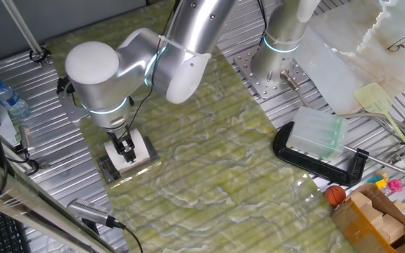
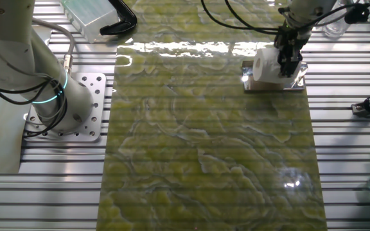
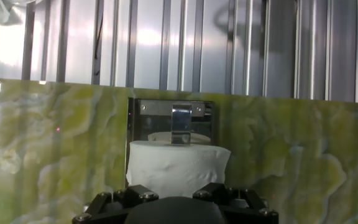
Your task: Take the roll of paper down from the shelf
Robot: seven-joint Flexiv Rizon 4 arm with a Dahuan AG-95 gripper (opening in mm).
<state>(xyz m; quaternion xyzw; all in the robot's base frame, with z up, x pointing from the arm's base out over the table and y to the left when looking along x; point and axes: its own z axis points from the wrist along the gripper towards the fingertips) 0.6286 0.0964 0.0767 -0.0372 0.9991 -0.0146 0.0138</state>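
Observation:
The roll of paper (image 1: 138, 153) is a white cylinder resting on the shelf (image 1: 108, 169), a small shiny metal stand at the left edge of the green mat. My gripper (image 1: 124, 148) has come down right onto the roll from above. In the other fixed view the dark fingers (image 2: 288, 59) stand against the right side of the roll (image 2: 266, 67) on the shelf (image 2: 299, 84). In the hand view the roll (image 3: 178, 165) fills the space just ahead of the finger blocks, with the shelf (image 3: 151, 121) behind it. The fingertips are hidden, so I cannot tell their grip.
A clear ribbed plastic box (image 1: 317, 133) sits on a black clamp (image 1: 357, 167) at the right. A water bottle (image 1: 9, 98) lies at the far left. A cardboard box (image 1: 378, 221) with small toys stands at the front right. A second arm's base (image 1: 280, 60) stands behind the mat.

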